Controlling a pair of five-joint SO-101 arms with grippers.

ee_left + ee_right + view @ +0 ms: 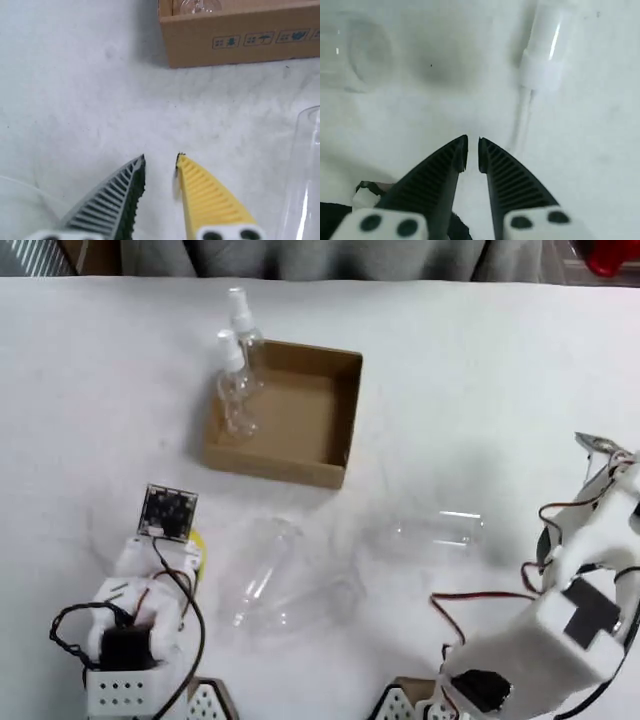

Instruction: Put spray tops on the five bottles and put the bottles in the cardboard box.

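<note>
**Two bottles boxed, a loose spray top waiting by the right gripper**

Two capped spray bottles (pixel 238 370) are standing at the far left of the cardboard box (pixel 275 468), mid-table. Uncapped clear bottles (pixel 262 575) are lying on the table nearer the arms. The right gripper (pixel 472 150) is hovering near a loose spray top (pixel 539 67), its fingers nearly closed and empty. The left gripper (pixel 160 161) is sitting low at the near left, fingers slightly parted and holding nothing. I'd be pinching that top by its white collar, not the thin dip tube, while the other arm is steadying a bottle. The box's side is showing small handling symbols (pixel 260 39), with no words I can read.
</note>
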